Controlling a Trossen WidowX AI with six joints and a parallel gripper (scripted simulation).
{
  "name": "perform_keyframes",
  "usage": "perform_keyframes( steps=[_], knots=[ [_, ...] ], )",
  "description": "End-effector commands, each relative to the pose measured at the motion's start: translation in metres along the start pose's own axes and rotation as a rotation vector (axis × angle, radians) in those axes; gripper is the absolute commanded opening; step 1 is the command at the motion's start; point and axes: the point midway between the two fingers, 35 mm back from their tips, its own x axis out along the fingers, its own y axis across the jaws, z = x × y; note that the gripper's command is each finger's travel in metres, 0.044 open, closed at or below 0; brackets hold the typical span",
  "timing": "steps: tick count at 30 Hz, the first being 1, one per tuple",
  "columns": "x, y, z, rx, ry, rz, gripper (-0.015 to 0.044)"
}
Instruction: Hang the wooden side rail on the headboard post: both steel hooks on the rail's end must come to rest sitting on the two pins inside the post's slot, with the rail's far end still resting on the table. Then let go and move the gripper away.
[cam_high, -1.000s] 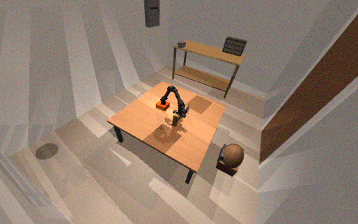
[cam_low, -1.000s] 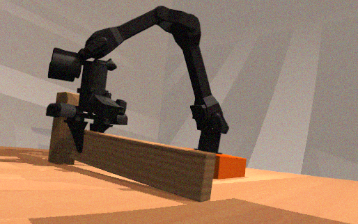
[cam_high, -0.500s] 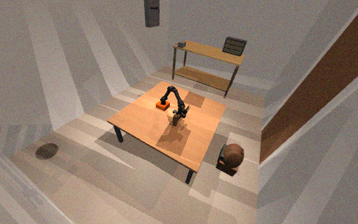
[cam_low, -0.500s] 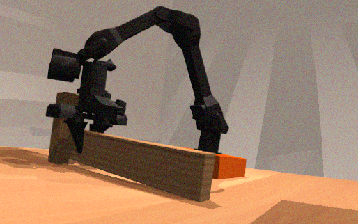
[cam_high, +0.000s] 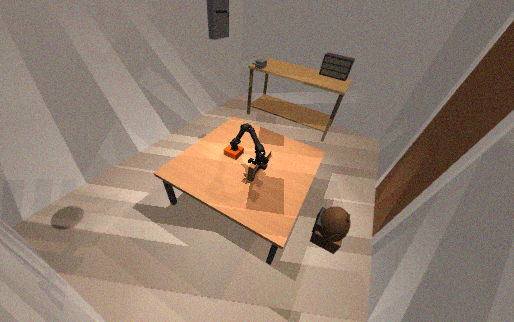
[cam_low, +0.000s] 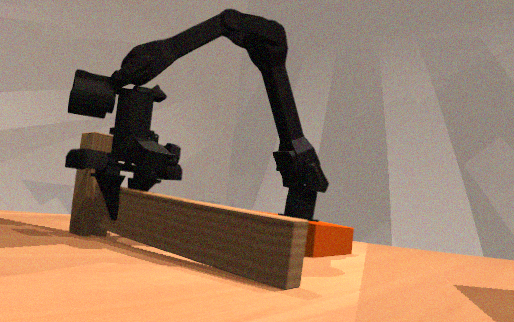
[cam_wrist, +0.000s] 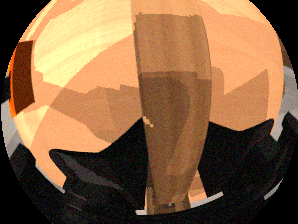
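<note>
Pincer (cam_low: 116, 192) clenched on rail (cam_low: 210, 235) close behind post (cam_low: 89, 190), keeping hook end raised there; far end low on table (cam_low: 150, 295). Hooks, pins hidden.

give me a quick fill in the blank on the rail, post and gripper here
1. The gripper is shut on the wooden ____.
2. The rail's far end rests on the ____.
3. The arm stands on an ____ base block.
4. The rail's gripped end meets the upright headboard ____.

Missing words: rail; table; orange; post
</note>
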Motion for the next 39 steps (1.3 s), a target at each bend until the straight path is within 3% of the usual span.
perform_keyframes(
  steps=[1, 39],
  knots=[
    [-0.0046, -0.0024, -0.0029, -0.003, 0.009, -0.011, 0.0000],
    [-0.0032, -0.0019, -0.0071, -0.003, 0.009, -0.011, 0.0000]
  ],
)
